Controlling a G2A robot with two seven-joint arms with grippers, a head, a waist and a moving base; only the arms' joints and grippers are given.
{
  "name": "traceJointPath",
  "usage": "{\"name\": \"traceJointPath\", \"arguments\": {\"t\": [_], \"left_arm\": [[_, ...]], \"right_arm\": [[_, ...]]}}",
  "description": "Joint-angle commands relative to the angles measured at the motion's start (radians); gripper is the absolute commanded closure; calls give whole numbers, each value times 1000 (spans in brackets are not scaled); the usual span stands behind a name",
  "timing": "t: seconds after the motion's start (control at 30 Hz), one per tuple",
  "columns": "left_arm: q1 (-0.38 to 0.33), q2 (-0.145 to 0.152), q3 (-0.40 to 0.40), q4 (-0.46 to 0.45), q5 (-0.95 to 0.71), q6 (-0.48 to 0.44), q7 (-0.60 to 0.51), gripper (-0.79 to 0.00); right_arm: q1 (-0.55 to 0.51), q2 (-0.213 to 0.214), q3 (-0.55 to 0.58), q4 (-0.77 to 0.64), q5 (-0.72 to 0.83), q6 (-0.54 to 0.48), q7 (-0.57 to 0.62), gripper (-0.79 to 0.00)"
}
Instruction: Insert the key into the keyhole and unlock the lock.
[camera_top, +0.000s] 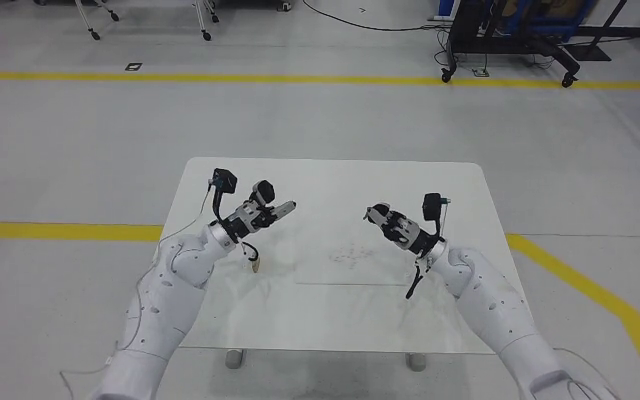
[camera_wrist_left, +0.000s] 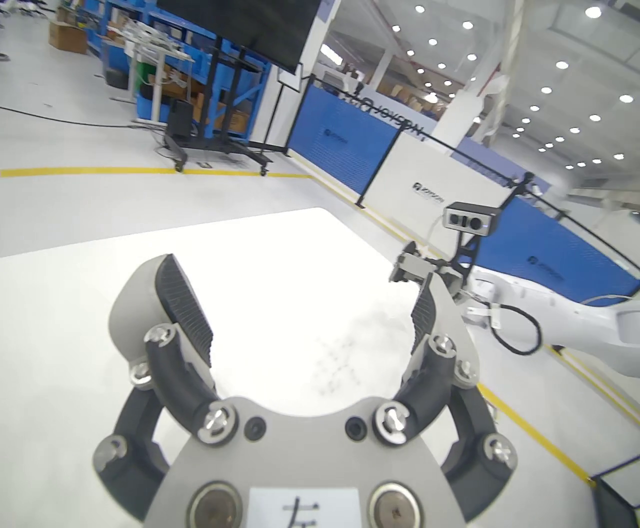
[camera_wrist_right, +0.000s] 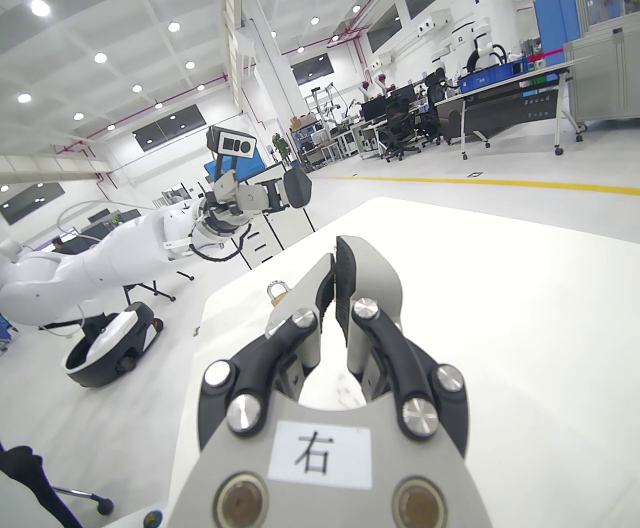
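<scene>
1. Left jaws: we see them spread wide above the bench (camera_top: 330, 190).
2. Right jaws: pressed shut.
3. Lock (camera_wrist_right: 276, 296): lying on the bench behind the left jaws, well apart from the right jaws.

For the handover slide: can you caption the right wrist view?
Shut right gripper above the white table, with a padlock on the table beyond it.
</scene>
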Motion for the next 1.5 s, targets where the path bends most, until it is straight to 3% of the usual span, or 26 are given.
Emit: {"name": "traceJointPath", "arguments": {"t": [0.0,0.2,0.33,0.5,0.77,1.07,1.47], "left_arm": [[1,0,0,-2,17,9,8,-785],[13,-2,13,-35,25,19,18,-785],[17,-7,40,-27,-67,-47,15,-785],[-13,-18,104,42,-298,-136,-81,-785],[-66,-26,183,108,-546,-177,-254,-785],[-101,-27,219,136,-529,-174,-317,-785],[-125,-39,279,163,-567,-189,-347,-785]], "right_arm": [[0,0,0,0,-14,0,-7,0],[0,0,0,0,-14,0,-7,0],[-12,-3,5,-23,14,17,-28,0],[-43,-13,-4,-62,121,18,-11,0],[-49,-20,-8,-79,267,39,82,0],[-49,-20,-8,-79,267,39,82,0],[-95,-23,-26,-145,482,39,265,0]]}}
